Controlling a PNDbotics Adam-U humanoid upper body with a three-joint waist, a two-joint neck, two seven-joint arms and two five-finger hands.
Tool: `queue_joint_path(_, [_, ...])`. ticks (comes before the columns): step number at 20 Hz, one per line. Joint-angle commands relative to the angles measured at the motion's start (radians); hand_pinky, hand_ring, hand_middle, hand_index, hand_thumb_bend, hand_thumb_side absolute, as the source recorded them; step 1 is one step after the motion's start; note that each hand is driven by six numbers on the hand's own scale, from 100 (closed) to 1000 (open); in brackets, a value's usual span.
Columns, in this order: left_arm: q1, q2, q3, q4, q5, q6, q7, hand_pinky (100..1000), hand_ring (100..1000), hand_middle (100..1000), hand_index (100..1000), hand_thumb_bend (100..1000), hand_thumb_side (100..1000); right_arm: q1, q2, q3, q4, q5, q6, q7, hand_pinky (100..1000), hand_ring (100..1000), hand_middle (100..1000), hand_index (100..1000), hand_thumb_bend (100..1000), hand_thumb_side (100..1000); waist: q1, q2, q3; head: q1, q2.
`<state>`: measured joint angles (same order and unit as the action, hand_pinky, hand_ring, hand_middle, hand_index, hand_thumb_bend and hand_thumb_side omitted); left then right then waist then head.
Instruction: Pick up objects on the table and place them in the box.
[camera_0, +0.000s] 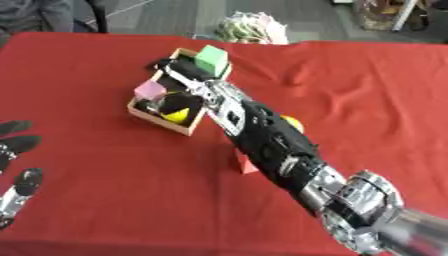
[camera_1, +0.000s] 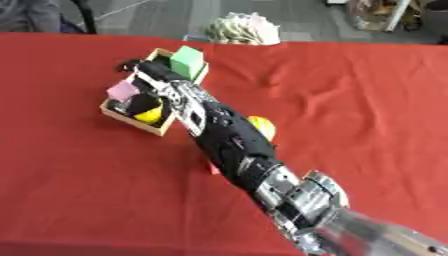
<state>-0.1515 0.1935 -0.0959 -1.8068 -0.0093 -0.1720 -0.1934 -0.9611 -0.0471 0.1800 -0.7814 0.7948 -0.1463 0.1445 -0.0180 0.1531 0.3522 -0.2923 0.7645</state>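
left eye view: right arm runs diagonally from the near right corner up to the box (camera_0: 144, 113), right hand (camera_0: 175, 70) over its far end by the green block (camera_0: 212, 58). can't tell if its fingers hold anything. pink block (camera_0: 150, 90) and a yellow thing (camera_0: 178, 115) sit inside. left hand (camera_0: 16, 150) hovers open at the left edge, cut off.

right eye view: yellow ball (camera_1: 262, 126) on the red cloth (camera_1: 367, 100) just right of the forearm, half hidden. a small red piece (camera_1: 213, 169) peeks out under the arm.
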Motion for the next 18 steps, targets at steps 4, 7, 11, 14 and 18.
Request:
queue_joint_path(4, [-0.011,0.007,0.006,-0.017,0.000,-0.001,0.000,816,734,756,817,620,457,-0.027,-0.028,-0.013,-0.063,-0.057,-0.007,-0.004,760,811,868,917,433,401,0.013,-0.015,-0.013,0.009,-0.009])
queue_joint_path(7, [-0.006,0.008,0.012,-0.015,-0.003,-0.002,0.005,816,733,756,817,622,456,-0.035,-0.067,-0.005,-0.144,-0.175,-0.003,0.015,757,801,850,915,421,371,0.010,-0.018,-0.036,0.023,-0.009])
queue_joint_path(11, [0.001,0.013,0.022,-0.014,-0.009,-0.002,0.016,815,732,755,816,626,456,-0.016,-0.145,0.024,-0.291,-0.374,0.025,0.071,760,799,846,918,405,353,0.007,-0.023,-0.086,0.047,-0.004])
queue_joint_path(14, [0.009,0.015,0.030,-0.012,-0.014,-0.002,0.025,814,732,755,816,626,456,0.022,-0.215,0.043,-0.405,-0.482,0.053,0.110,754,790,830,912,391,329,0.005,-0.028,-0.130,0.063,0.000])
queue_joint_path(18, [0.019,0.020,0.039,-0.009,-0.020,-0.002,0.034,815,734,755,817,623,457,0.100,-0.331,0.078,-0.565,-0.527,0.039,0.192,763,797,835,914,368,280,0.002,-0.036,-0.187,0.088,0.005])
